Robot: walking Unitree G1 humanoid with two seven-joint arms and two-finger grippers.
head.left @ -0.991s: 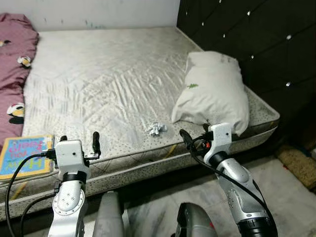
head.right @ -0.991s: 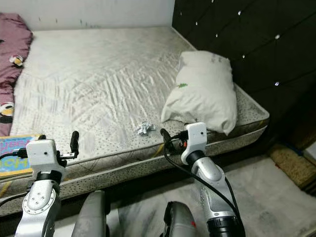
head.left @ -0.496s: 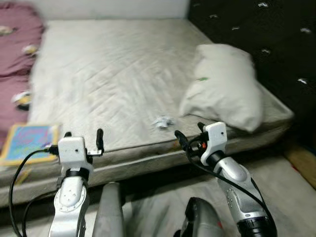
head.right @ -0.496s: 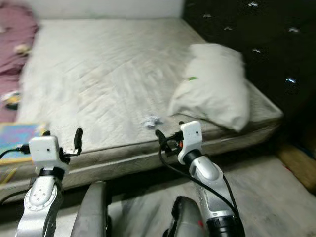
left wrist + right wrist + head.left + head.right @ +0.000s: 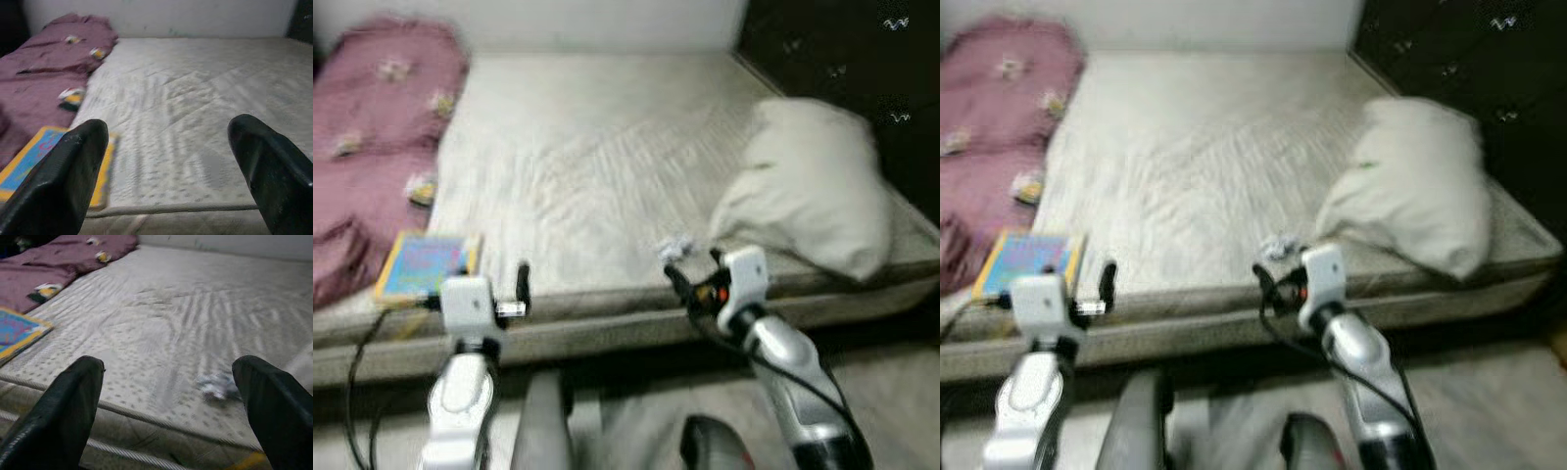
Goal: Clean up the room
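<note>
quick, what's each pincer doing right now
Left pincer: open, holding nothing, facing the mattress.
Right pincer: open, holding nothing, near the paper scrap.

No legible text anywhere: the book (image 5: 424, 264) w/ the blue-and-yellow cover, lying at the bed (image 5: 597, 157) edge, has lettering on it but it's too blurred to read, and the maroon blanket (image 5: 372, 147) carries pics only.

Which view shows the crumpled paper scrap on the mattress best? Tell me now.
The right wrist view: the crumpled paper scrap lies close on the mattress, between the open jaws of the right gripper. The blurred eye views show it as a small pale fleck near the pillow.
</note>
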